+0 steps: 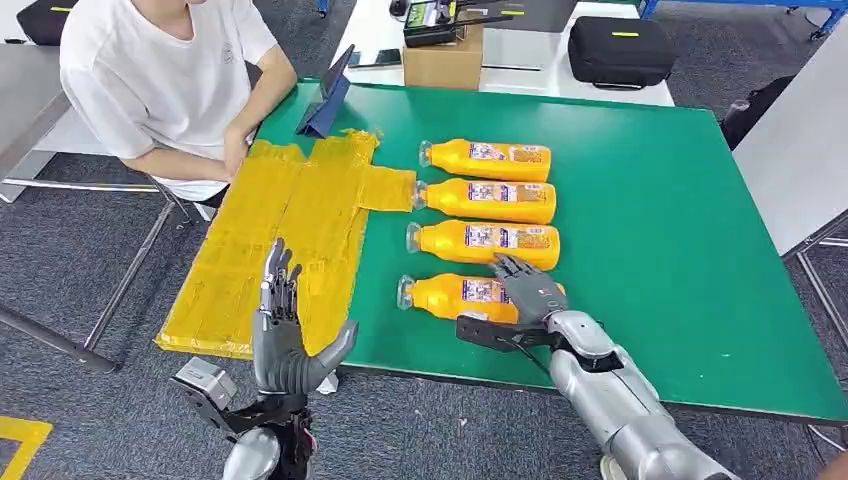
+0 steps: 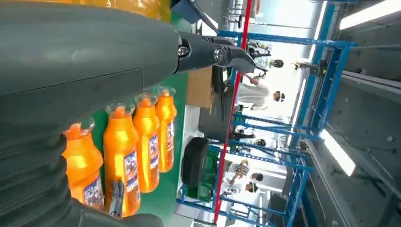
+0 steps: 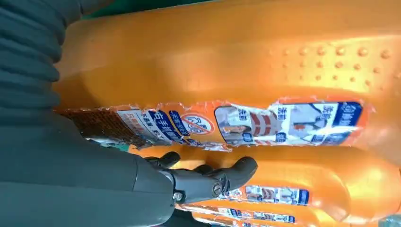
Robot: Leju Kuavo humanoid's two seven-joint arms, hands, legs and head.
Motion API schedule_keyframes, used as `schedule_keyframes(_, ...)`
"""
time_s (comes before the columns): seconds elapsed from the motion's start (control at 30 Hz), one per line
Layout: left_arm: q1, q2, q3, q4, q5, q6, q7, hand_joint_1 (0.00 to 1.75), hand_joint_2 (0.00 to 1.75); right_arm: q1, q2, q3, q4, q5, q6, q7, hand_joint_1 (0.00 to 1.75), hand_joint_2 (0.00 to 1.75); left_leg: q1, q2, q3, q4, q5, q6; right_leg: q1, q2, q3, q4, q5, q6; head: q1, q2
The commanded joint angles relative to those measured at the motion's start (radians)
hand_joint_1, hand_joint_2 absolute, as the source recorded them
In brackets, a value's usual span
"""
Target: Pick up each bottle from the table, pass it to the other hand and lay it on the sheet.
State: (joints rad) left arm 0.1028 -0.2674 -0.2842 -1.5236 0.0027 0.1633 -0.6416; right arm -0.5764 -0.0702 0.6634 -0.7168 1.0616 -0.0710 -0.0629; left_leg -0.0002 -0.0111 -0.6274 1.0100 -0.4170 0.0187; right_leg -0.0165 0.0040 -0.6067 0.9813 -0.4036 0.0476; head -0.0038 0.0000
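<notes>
Orange bottle (image 1: 455, 296) nearest tabletop (image 1: 660, 230) edge | right hand (image 1: 528, 288) resting on it, grip unclear | left hand (image 1: 285, 330) spread, empty, over yellow sheet (image 1: 290, 220)

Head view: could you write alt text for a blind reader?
The robot's right hand rests on the nearest of four orange bottles lying on a green table. Its left hand hangs open beside a yellow sheet.

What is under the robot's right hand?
The nearest orange bottle, lying on the green table. The right hand rests over its base end; that covered part and the grip itself cannot be seen.
</notes>
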Motion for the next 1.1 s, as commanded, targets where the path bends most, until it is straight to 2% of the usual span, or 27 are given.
schedule_keyframes(0.03,-0.01,0.02,0.015,0.017,-0.015,0.009,0.006,0.0,1.75,-0.081,0.029,0.096,0.123,0.024,0.009,0.015,0.0,1.75,0.0,0.002,0.004,-0.001,-0.002,-0.001,0.0,0.001,0.003,-0.001,-0.001,-0.002,0.0,0.0)
schedule_keyframes(0.17,-0.009,0.02,0.017,0.013,-0.022,0.013,0.008,0.0,1.75,-0.085,0.036,0.106,0.109,0.031,0.012,0.019,0.0,1.75,0.001,0.004,0.008,0.0,-0.003,-0.002,0.001,0.002,0.007,0.0,-0.002,-0.003,0.0,0.0)
schedule_keyframes(0.2,-0.009,0.02,0.017,0.013,-0.022,0.013,0.008,0.0,1.75,-0.085,0.036,0.106,0.109,0.031,0.012,0.019,0.0,1.75,0.0,0.003,0.004,-0.001,-0.002,-0.001,0.0,0.002,0.003,0.0,-0.001,-0.002,0.0,0.0)
schedule_keyframes(0.4,-0.008,0.019,0.017,0.013,-0.022,0.013,0.008,0.0,1.75,-0.083,0.035,0.107,0.109,0.032,0.012,0.021,0.0,1.75,0.001,0.002,0.006,0.0,-0.003,-0.001,0.001,0.001,0.005,0.0,-0.002,-0.002,0.0,0.0)
schedule_keyframes(0.57,-0.016,0.016,0.021,0.025,-0.029,0.02,0.011,0.0,1.75,-0.1,0.047,0.125,0.115,0.008,0.072,-0.004,0.0,1.75,0.0,0.002,0.003,-0.001,-0.001,-0.001,0.0,0.001,0.002,0.0,-0.001,-0.001,0.0,0.0)
schedule_keyframes(0.6,-0.019,0.014,0.021,0.03,-0.03,0.021,0.011,0.0,1.75,-0.109,0.048,0.131,0.125,-0.006,0.088,-0.008,1.43,1.75,0.001,0.003,0.005,0.0,-0.002,-0.001,0.001,0.001,0.004,0.0,-0.002,-0.002,0.0,0.0)
schedule_keyframes(0.63,-0.021,0.013,0.022,0.033,-0.031,0.023,0.011,0.0,1.75,-0.115,0.049,0.138,0.135,-0.013,0.099,-0.008,1.66,1.75,0.0,0.002,0.003,0.0,-0.001,-0.001,0.001,0.001,0.002,0.0,-0.001,-0.002,0.0,0.0)
schedule_keyframes(0.67,-0.023,0.013,0.022,0.036,-0.033,0.024,0.01,0.0,1.75,-0.121,0.048,0.142,0.142,-0.023,0.113,-0.017,1.75,1.75,0.001,0.003,0.005,0.0,-0.002,-0.002,0.001,0.001,0.005,0.0,-0.002,-0.002,0.0,0.0)
schedule_keyframes(0.87,-0.024,0.011,0.027,0.038,-0.037,0.028,0.009,0.0,1.75,-0.12,0.046,0.142,0.142,-0.067,0.139,-0.046,1.75,1.75,0.0,0.002,0.004,-0.001,-0.001,-0.001,0.0,0.0,0.003,0.0,-0.001,-0.002,0.0,0.0)
schedule_keyframes(0.9,-0.03,0.014,0.023,0.052,-0.037,0.03,0.006,0.0,1.75,-0.082,0.029,0.114,0.107,-0.217,0.203,-0.127,1.75,1.75,0.001,0.003,0.005,-0.001,-0.002,-0.001,0.001,0.001,0.005,-0.001,-0.001,-0.002,0.0,0.0)
schedule_keyframes(0.93,-0.034,0.015,0.018,0.06,-0.035,0.03,0.004,0.0,1.75,-0.068,0.015,0.125,0.096,-0.262,0.209,-0.136,1.75,1.75,0.0,0.001,0.003,-0.001,-0.001,-0.001,0.001,0.0,0.002,-0.001,-0.001,-0.001,0.0,0.0)
schedule_keyframes(1.1,-0.041,0.012,0.026,0.075,-0.027,0.062,0.016,0.0,1.75,-0.031,-0.023,0.144,0.082,-0.331,0.205,-0.141,1.75,1.75,0.001,0.0,0.008,-0.002,-0.001,-0.001,0.001,-0.003,0.007,-0.003,-0.002,-0.002,0.0,0.0)
